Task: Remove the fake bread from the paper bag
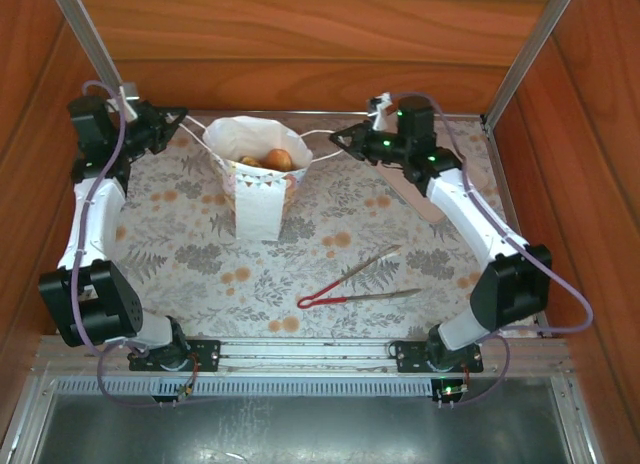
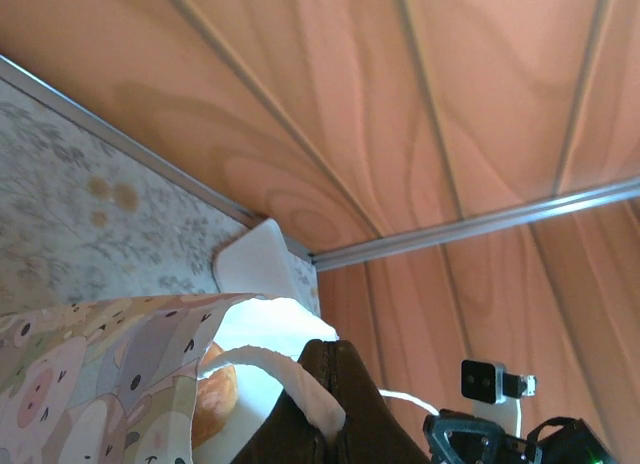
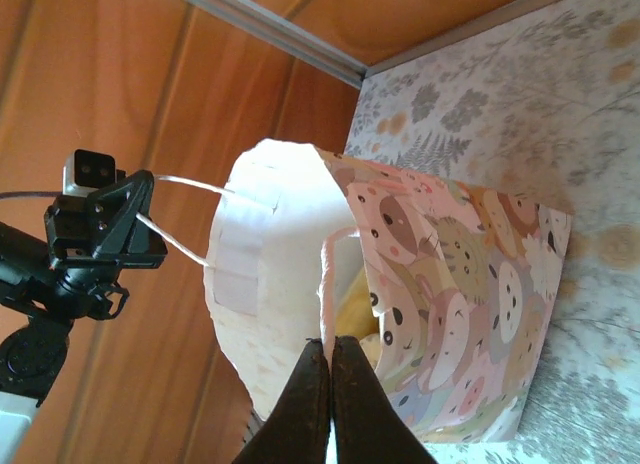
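Holds the paper bag (image 1: 258, 199) mouth spread upright on the far counter (image 1: 180, 244), left end effector (image 1: 178, 122) and right end effector (image 1: 338, 139) each clamped on a cord handle (image 3: 325, 284), fake bread (image 1: 278, 160) inside; next likely needs one handle released to reach in.

Lab-like robot test booth: wood-panel walls (image 1: 300, 29), aluminium posts (image 1: 88, 34), floral-clothed bench (image 1: 200, 249), left arm (image 1: 88, 219) and right arm (image 1: 465, 204) bolted to a metal rail (image 1: 300, 351).

My top external camera looks steeply down from behind the arm bases at frame bottom, with the whole table (image 1: 400, 214) in view. Both wrist cameras sit close and face each other across the paper bag (image 1: 262, 199), the part all three views share.
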Controlling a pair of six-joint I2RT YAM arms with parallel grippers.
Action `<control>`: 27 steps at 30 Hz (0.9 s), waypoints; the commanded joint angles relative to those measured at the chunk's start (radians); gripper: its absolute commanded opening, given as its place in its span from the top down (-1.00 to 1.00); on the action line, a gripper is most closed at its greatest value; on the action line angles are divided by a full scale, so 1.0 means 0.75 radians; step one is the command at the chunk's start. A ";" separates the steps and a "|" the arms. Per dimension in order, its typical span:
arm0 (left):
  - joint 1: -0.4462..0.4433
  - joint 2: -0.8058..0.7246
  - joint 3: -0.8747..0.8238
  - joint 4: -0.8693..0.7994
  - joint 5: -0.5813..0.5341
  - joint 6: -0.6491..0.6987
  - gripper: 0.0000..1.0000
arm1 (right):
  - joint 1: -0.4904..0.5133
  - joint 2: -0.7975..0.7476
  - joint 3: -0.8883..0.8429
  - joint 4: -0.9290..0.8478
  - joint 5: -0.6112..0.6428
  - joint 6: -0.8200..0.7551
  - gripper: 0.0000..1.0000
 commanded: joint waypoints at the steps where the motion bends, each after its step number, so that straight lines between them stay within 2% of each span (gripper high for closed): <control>1: 0.103 0.018 0.062 0.003 0.075 0.067 0.92 | 0.077 0.049 0.115 0.137 0.079 0.019 0.99; 3: 0.137 0.039 0.114 -0.115 0.078 0.148 0.92 | 0.119 0.090 0.157 0.151 0.092 0.015 0.99; 5: 0.148 0.067 0.237 -0.423 0.019 0.371 0.92 | 0.156 0.119 0.197 0.157 0.103 0.014 0.99; 6: 0.150 0.082 0.284 -0.534 -0.015 0.472 0.92 | 0.172 0.168 0.215 0.156 0.106 0.014 0.99; 7: 0.152 0.089 0.299 -0.564 -0.023 0.501 0.92 | 0.183 0.185 0.227 0.155 0.108 0.016 0.97; 9: 0.157 0.097 0.287 -0.565 -0.014 0.503 0.92 | 0.196 0.205 0.252 0.138 0.108 0.012 0.91; 11: 0.157 0.096 0.271 -0.565 -0.010 0.511 0.92 | 0.197 0.212 0.271 0.118 0.100 0.001 0.77; 13: 0.158 0.093 0.259 -0.566 -0.002 0.519 0.92 | 0.196 0.206 0.290 0.089 0.100 -0.022 0.49; 17: 0.157 0.098 0.254 -0.566 0.044 0.536 0.91 | 0.189 0.167 0.352 -0.055 0.138 -0.138 0.10; 21: 0.156 0.108 0.255 -0.565 0.116 0.538 0.80 | 0.156 0.053 0.366 -0.208 0.234 -0.263 -0.10; 27: 0.154 0.114 0.259 -0.565 0.154 0.526 0.63 | 0.049 -0.164 0.192 -0.314 0.470 -0.356 -0.34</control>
